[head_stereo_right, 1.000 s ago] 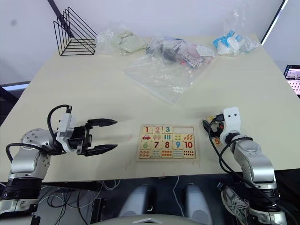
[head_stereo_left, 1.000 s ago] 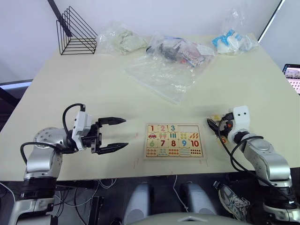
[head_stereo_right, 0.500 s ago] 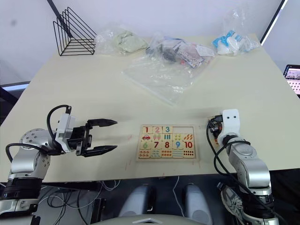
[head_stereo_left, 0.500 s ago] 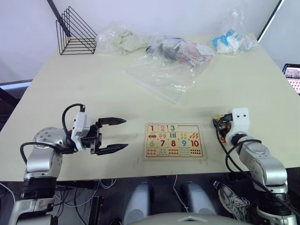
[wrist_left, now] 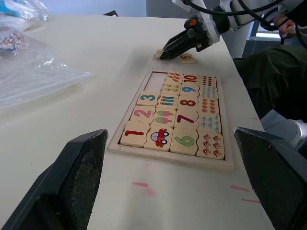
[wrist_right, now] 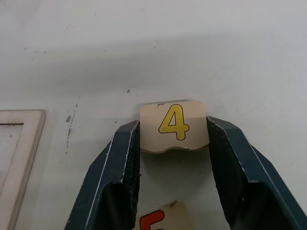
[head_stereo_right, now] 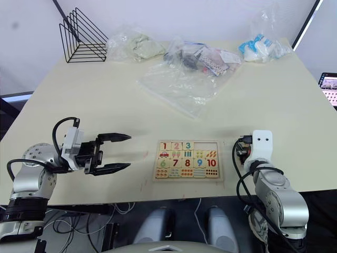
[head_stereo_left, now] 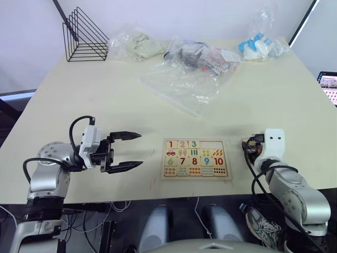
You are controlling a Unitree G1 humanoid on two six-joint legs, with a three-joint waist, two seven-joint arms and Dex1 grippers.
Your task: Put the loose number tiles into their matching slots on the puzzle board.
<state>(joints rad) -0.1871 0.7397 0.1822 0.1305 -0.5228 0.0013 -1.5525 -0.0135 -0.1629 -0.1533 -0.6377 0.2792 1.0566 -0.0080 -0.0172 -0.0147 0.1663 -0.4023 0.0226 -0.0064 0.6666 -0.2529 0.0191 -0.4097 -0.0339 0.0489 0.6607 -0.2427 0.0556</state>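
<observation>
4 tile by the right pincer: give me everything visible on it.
The small square light-wood tile with a yellow 4 lies flat on the cream table, digit up, its near edge slightly wavy. The right pincer brackets it, a dark finger against each side. It sits off the board, beside the orange 5 tile.

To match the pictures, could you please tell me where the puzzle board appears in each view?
Left eye: puzzle board near the table's front edge.
Right eye: the same.
Left wrist: straight ahead of the fingers.
Right wrist: a rim corner beside the 4 tile.
Landmark: right gripper by the board's end.
</observation>
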